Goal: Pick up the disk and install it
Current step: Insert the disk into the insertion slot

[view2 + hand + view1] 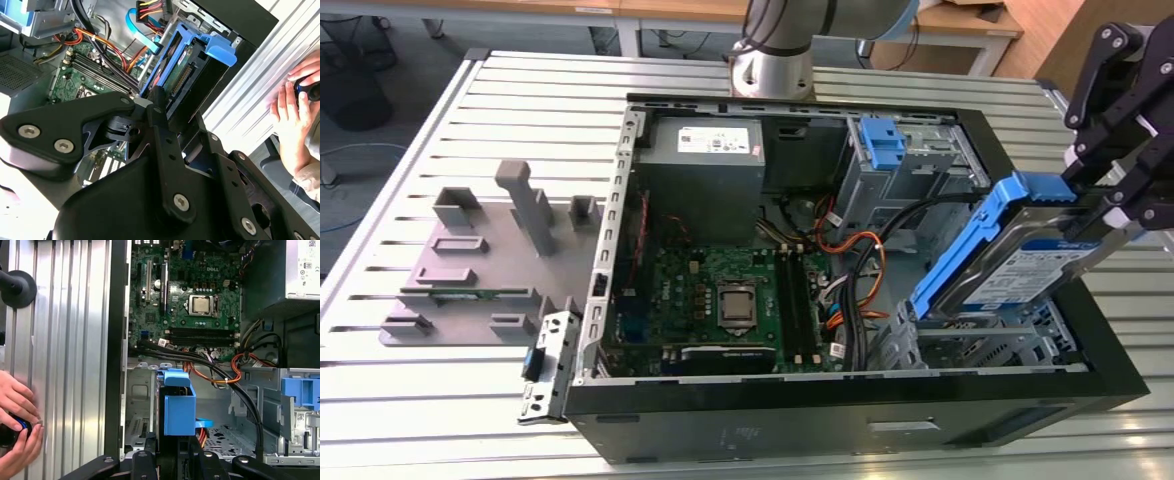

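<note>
In the exterior view, a grey fixture plate (467, 270) carrying a green circuit strip (467, 293) lies on the slatted table (400, 420) at the exterior view's left. The open computer case (854, 420) occupies the centre, with its power supply (704, 150) and motherboard (720, 290) exposed. At the exterior view's right, my gripper (1094, 205) is clamped on the upper end of the disk (1027, 270). The disk hangs tilted, its lower end inside the case at the drive cage (987, 340); I cannot tell whether it touches the cage. In the first wrist view, the disk's blue side rail (179, 405) sits directly ahead of my gripper.
</note>
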{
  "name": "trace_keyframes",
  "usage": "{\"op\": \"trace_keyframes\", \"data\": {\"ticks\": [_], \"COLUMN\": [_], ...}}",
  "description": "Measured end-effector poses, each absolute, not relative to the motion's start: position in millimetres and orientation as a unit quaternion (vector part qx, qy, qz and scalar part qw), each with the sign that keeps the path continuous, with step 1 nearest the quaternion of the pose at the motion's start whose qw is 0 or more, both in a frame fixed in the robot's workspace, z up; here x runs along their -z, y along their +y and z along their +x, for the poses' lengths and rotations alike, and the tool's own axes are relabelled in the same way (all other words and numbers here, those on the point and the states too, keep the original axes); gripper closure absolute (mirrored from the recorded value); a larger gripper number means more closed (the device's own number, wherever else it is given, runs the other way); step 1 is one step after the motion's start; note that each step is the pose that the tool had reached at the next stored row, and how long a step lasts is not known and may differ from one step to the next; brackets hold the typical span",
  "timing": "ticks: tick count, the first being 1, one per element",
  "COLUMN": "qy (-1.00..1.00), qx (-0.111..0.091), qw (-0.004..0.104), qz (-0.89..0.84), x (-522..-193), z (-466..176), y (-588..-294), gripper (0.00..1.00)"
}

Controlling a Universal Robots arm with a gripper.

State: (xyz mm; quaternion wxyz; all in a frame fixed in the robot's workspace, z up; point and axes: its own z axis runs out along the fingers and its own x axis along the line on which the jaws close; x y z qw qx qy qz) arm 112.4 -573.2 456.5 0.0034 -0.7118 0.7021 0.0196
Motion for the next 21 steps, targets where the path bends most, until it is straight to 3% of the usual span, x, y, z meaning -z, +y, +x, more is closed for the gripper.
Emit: {"op": "trace_keyframes", "data": {"ticks": [21], "qy": [0.717], "qx": [-0.020], "qw": [0.004], "qz": [-0.697], "x": [-451.5], "z": [114.2], "y": [-571.5], "gripper": [0.65]}}
